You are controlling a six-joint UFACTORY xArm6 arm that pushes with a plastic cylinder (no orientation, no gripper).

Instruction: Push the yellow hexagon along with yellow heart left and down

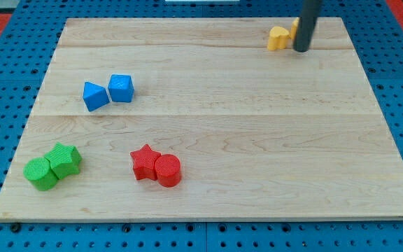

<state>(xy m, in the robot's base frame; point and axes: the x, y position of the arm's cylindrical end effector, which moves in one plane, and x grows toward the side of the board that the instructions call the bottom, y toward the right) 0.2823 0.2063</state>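
Our end effector was a plain dark rod with nothing to open or close, so it gripped nothing; our tip (302,50) rested on the worktop (208,133) near the view's top right corner. One yellow block (278,38) lay just to the view's left of the tip, touching the rod or very close to it. A second sliver of yellow (296,26) showed at the rod's left edge, mostly hidden behind it. The block in the open was the heart and the mostly hidden one the hexagon; we could not tell from this view whether the two touched each other.

The relation that mattered was this: both yellow pieces lay to the view's left of, and slightly above, the tip. We judged that a push toward the view's left and bottom would need the tip above and to the right of the pair, so the tip looked poorly placed for the downward part.

The worktop was pale wood planks, smooth and flat, on a blue pegboard (19,231). Toward the view's left and bottom there was much open board. Far off lay two blue blocks (108,92) touching, two green blocks (52,166) touching, and a red star (145,162) touching a red cylinder (167,170), all well apart from the yellow ones.
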